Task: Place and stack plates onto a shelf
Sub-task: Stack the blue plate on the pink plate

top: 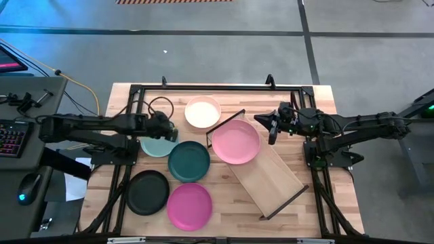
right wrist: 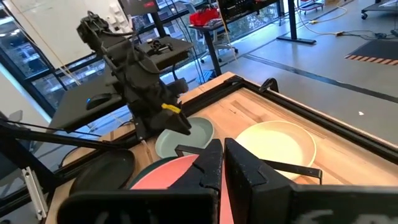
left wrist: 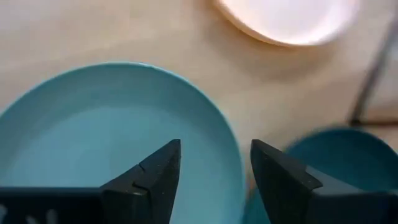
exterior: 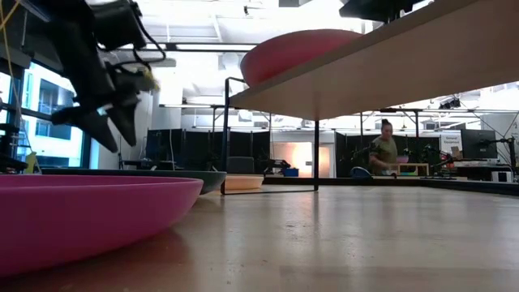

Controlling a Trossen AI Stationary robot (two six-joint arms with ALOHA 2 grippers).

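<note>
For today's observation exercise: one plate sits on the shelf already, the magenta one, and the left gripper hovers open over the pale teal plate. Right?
Not quite. The plate on the shelf is the light pink plate, as the high view shows; the magenta plate lies on the table. The left gripper does hover open over the pale teal plate.

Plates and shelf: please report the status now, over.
Left pincer open over pale teal plate. Right pincer shut, above light pink plate on shelf. Five plates off shelf. Nothing blocking.
</note>
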